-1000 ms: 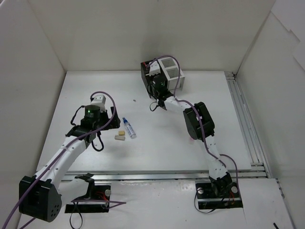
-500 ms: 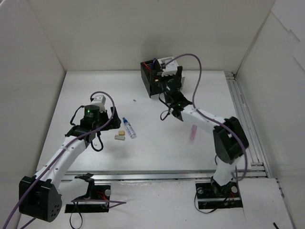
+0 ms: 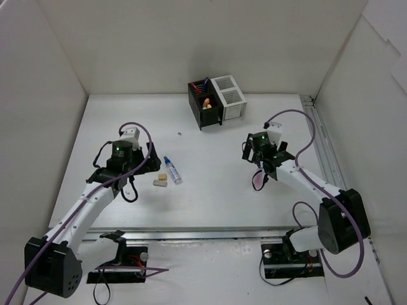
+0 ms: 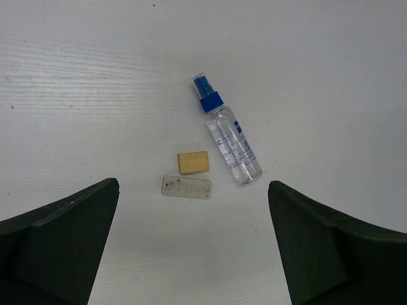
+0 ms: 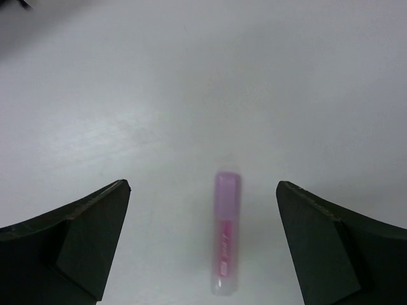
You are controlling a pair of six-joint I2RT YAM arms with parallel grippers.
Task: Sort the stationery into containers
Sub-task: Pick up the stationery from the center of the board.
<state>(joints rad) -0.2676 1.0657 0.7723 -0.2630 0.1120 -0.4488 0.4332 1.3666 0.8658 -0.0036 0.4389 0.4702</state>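
From above, the black container and the white mesh container stand joined at the far side, the black one already holding some coloured pieces, and both arms are well apart from them, so any carry is long and a weak pinch could drop its load on the way. The left gripper is near a small cluster, and the right gripper is above the pink highlighter. In the left wrist view the jaws are spread wide with nothing between them; the tan eraser, the grey eraser and the blue-capped spray bottle lie just beside one another, so closing on one would likely nudge or trap a neighbour, and the round bottle could roll off. In the right wrist view the jaws are likewise spread and bare, with the highlighter lying lengthwise between them on the table; it looks blurred, and a descent off its centre could squirt it sideways
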